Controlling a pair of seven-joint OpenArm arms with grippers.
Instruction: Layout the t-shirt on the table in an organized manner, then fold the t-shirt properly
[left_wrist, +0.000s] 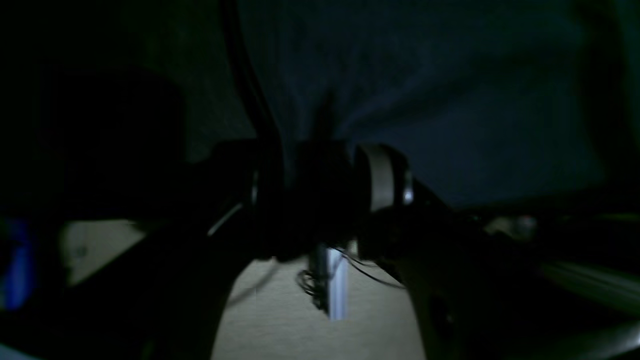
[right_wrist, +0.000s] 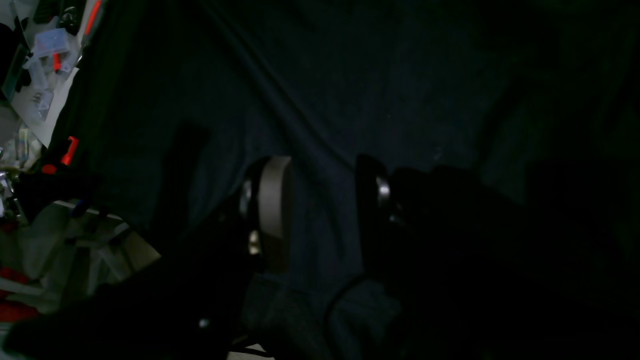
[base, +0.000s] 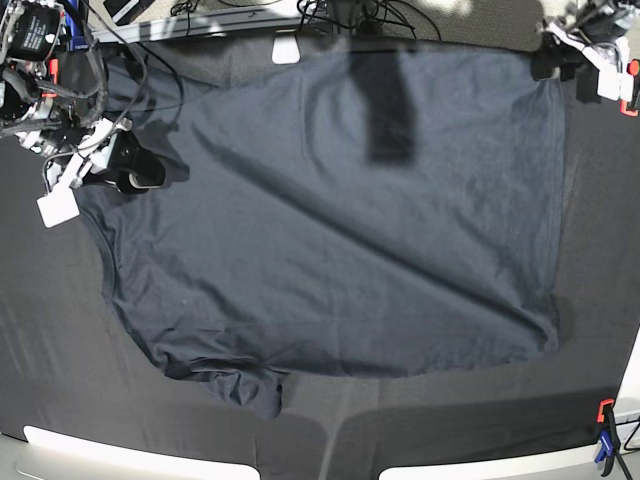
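Observation:
The dark charcoal t-shirt (base: 330, 230) lies spread nearly flat on the black-clothed table (base: 60, 330). One sleeve is bunched at the near left (base: 250, 385). My left gripper (left_wrist: 320, 165) is part open above the t-shirt (left_wrist: 425, 90) and holds nothing yet; in the base view it sits at the shirt's far right corner (base: 550, 65). My right gripper (right_wrist: 322, 210) is open, with the t-shirt (right_wrist: 350, 75) showing between its fingers. In the base view it rests at the shirt's far left edge (base: 135, 172).
Red (base: 605, 408) and blue (base: 603, 450) clamps grip the table's near right corner. Cables and a rail run along the far edge (base: 220, 25). A cluttered bench (right_wrist: 45, 55) lies beyond the table. A white tag (base: 57, 208) hangs beside the right arm.

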